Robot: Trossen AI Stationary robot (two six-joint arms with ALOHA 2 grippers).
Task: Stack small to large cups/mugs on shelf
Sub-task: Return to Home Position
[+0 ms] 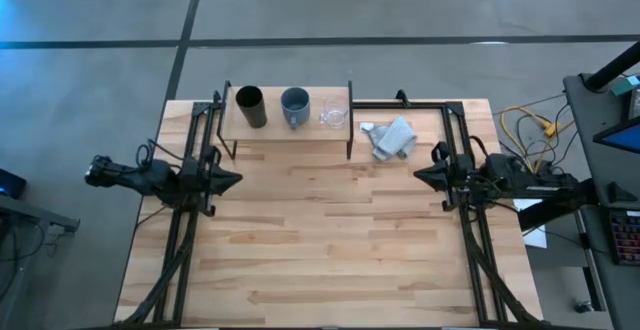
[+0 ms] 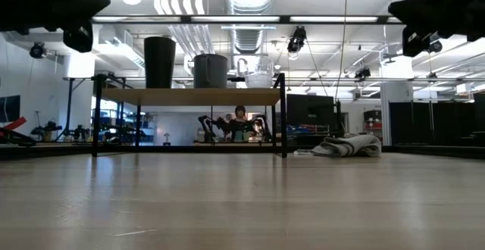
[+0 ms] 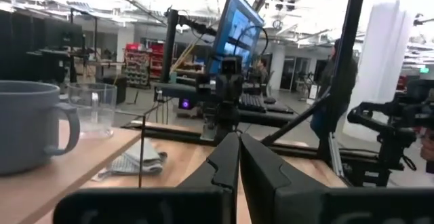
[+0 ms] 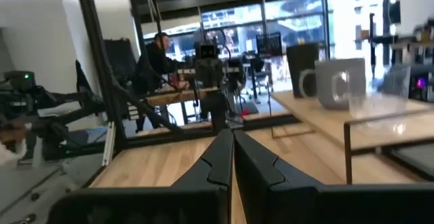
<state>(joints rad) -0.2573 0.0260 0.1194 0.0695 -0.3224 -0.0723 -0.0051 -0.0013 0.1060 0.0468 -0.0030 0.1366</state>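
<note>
Left arm pose: folded at the table's left edge, its forearm raised well above the table; the left gripper (image 1: 236, 180) points toward the table's middle, well apart from the shelf (image 1: 275, 131).
Left pincer: clenched, the two dark fingers (image 3: 218, 164) meet along a thin seam with nothing between them.
Right arm pose: the mirror of the left, folded at the right edge; the right gripper (image 1: 418, 176) faces inward, near the grey-white cloth (image 1: 392, 138) but not touching it.
Right pincer: clenched too, the fingers (image 4: 215, 161) pressed together and empty.
Cups: all three stand upright in one row on the shelf board, apart from each other.
Order along the board: black cup (image 1: 250, 106) at the left end, grey-blue mug (image 1: 295, 107) in the middle, clear glass cup (image 1: 334, 115) at the right end.
Shelf: at the far edge of the wooden table (image 1: 330, 235), left of centre, on thin black side frames.
Cloth: crumpled on the tabletop just beside the shelf's right frame.
Cut off: in the low view each arm shows only as a dark shape in a top corner, the grippers in view but the rest out of the picture.
Hard to make out: the glass cup is faint against the board from above and pale against the ceiling lights in the low view; the mug's handle shows clearly only in the wrist views.
Hidden: the black cup does not show in the left wrist view.
</note>
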